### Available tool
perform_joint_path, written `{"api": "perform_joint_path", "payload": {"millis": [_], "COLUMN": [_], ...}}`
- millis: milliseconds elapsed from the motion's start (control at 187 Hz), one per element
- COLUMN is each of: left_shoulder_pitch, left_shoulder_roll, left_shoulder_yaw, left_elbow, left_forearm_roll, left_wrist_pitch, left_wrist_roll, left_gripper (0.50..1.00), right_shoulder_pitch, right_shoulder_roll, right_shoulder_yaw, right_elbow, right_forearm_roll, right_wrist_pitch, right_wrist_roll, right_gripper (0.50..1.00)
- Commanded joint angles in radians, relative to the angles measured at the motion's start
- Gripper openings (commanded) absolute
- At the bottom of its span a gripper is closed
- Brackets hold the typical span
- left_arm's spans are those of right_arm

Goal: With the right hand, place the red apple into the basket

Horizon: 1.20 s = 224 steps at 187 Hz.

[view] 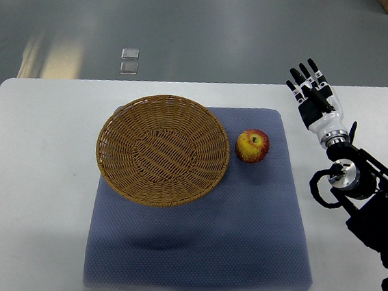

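A red apple [252, 145] with a yellow patch sits on the blue mat [240, 239], just right of the round wicker basket [163, 149]. The basket is empty and lies on the mat's upper left part. My right hand [310, 84] is over the white table, up and to the right of the apple, apart from it. Its fingers are stretched out and hold nothing. The right arm comes in from the lower right edge. The left arm is not in view.
The white table [31, 192] carries the mat. Its far edge runs just behind the basket and the hand. Grey floor lies beyond, with a small clear object [129, 61] on it.
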Motion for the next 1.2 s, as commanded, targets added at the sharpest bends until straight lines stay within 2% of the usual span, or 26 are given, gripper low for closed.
{"api": "perform_joint_path", "payload": {"millis": [0,1193], "left_shoulder_pitch": [0.000,0.003], "left_shoulder_roll": [0.000,0.000], "left_shoulder_yaw": [0.000,0.000], "left_elbow": [0.002,0.001], "left_forearm_roll": [0.000,0.000], "left_wrist_pitch": [0.000,0.000], "left_wrist_roll": [0.000,0.000], "left_gripper": [1.000,1.000], "right_shoulder_pitch": [0.004,0.012], "right_shoulder_roll": [0.001,-0.019], "right_shoulder_yaw": [0.001,0.008], "right_elbow": [0.001,0.006], "right_forearm_roll": [0.000,-0.008], "right_wrist_pitch": [-0.001,0.009], "right_wrist_roll": [0.000,0.006], "right_gripper": [0.924,0.924]}}
